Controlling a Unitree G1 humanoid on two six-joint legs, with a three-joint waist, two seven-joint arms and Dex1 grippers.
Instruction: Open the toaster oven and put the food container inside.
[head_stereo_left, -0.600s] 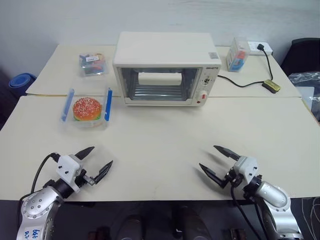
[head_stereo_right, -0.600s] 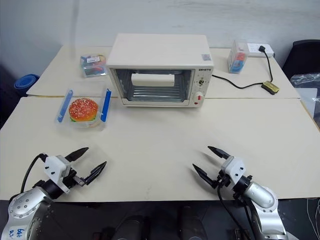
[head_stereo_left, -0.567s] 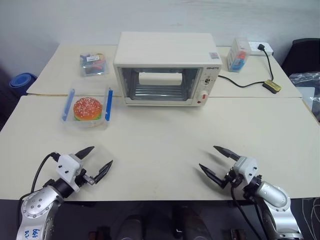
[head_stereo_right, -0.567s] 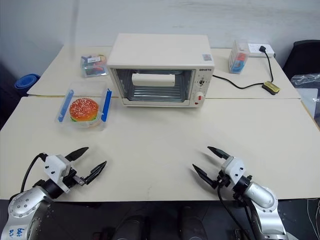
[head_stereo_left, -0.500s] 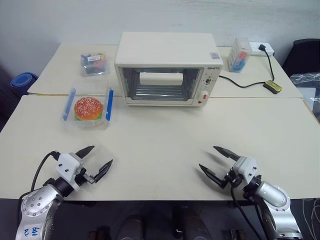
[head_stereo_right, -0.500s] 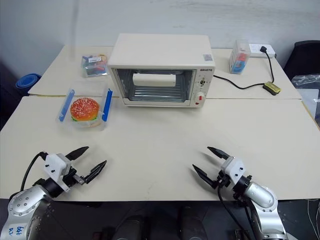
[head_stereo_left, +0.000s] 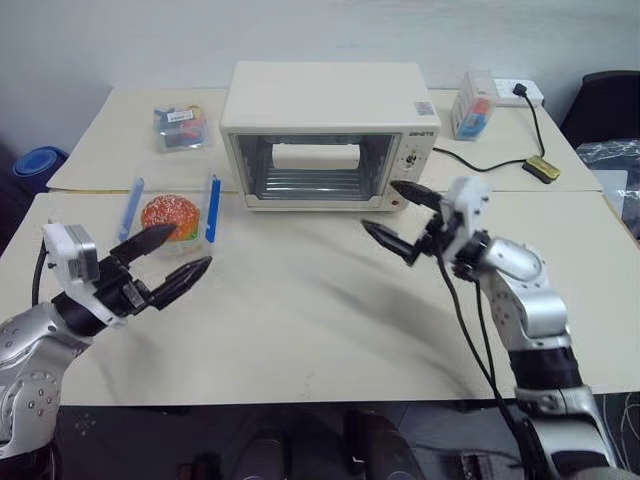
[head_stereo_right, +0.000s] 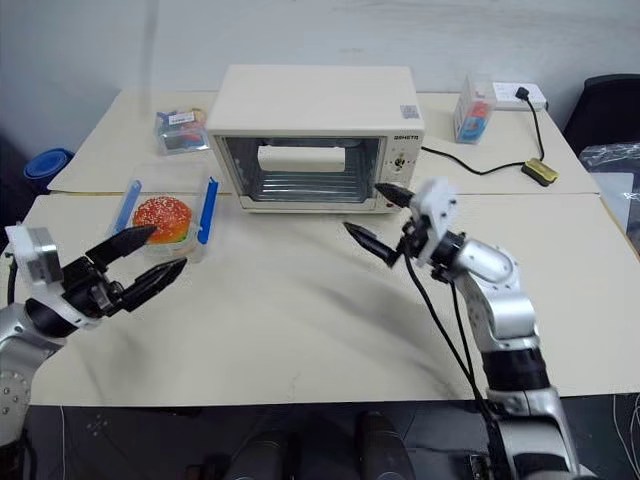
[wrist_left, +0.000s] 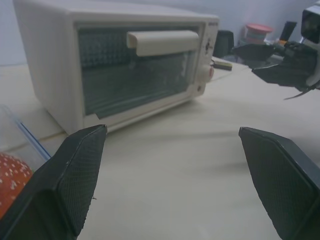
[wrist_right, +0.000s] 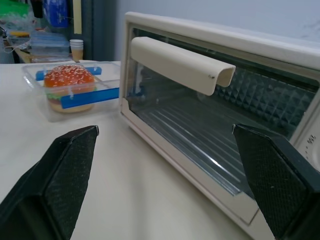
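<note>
1. Head stereo pair: high, looking forward and down over the table (head_stereo_left: 320, 330).
2. Left wrist: low, facing the toaster oven (wrist_left: 120, 70) from its left.
3. Right wrist: low, close to that oven's door.

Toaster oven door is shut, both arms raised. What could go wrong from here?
1. The right gripper hangs open, low before the control panel, not at the door handle; a push forward might hit the knobs.
2. The door drops forward, possibly onto the table where that arm waits.
3. The left gripper is close by the food container and could nudge it.
</note>
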